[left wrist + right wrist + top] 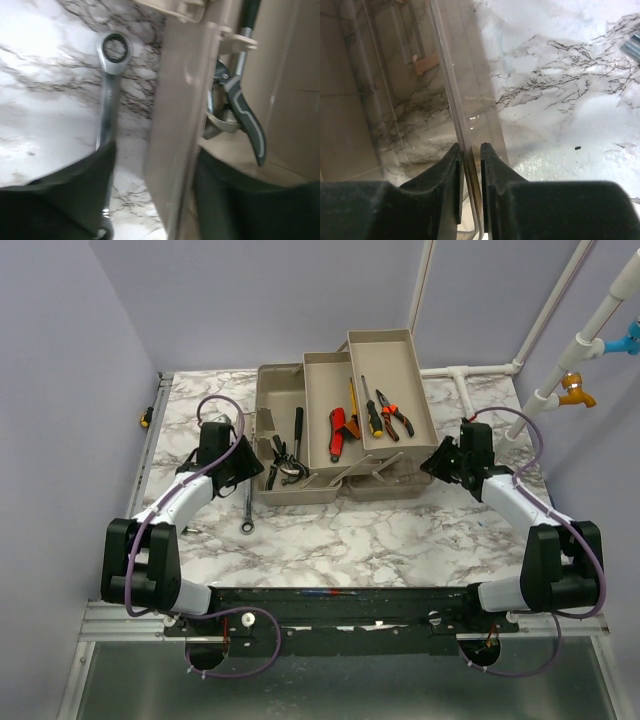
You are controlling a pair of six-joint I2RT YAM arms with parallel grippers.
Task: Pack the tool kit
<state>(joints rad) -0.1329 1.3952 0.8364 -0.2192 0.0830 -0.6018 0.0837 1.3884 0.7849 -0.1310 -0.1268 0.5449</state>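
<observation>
Toolbox: prob stiff, heavy; hold by walls.
Lid: thin, slick, 3 o'clock side.
L gripper: apart, straddling 9 o'clock wall.
R gripper: pinching Lid edge.

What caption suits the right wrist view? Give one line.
Right gripper pinches the translucent lid edge above the marble table.

Beige toolbox; white bench with grey marble veining; red-handled cutter; orange-and-black pliers; silver wrench; smoky brown translucent lid.
</observation>
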